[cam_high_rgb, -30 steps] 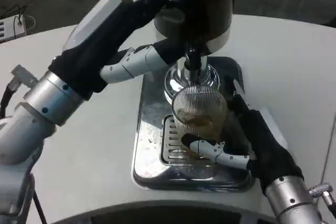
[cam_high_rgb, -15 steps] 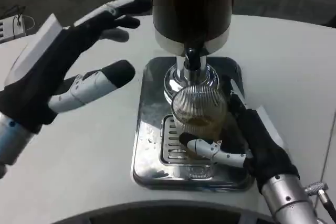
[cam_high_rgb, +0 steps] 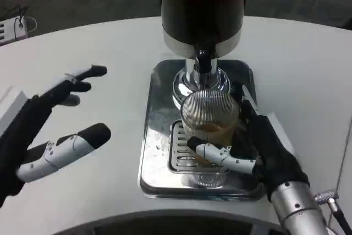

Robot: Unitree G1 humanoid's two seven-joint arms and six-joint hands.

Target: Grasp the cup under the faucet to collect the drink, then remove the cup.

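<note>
Cup [cam_high_rgb: 209, 118]: ribbed glass, amber drink inside, under faucet [cam_high_rgb: 202, 61] above steel drip tray [cam_high_rgb: 155, 136]. Right hand [cam_high_rgb: 258, 149] fingers grasping it. Left hand [cam_high_rgb: 47, 127] released, fingers spread above table [cam_high_rgb: 99, 42].

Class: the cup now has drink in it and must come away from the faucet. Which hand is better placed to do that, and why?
The right hand: its fingers wrap the cup under the faucet. The left hand hangs open over the table, apart from the machine.
</note>
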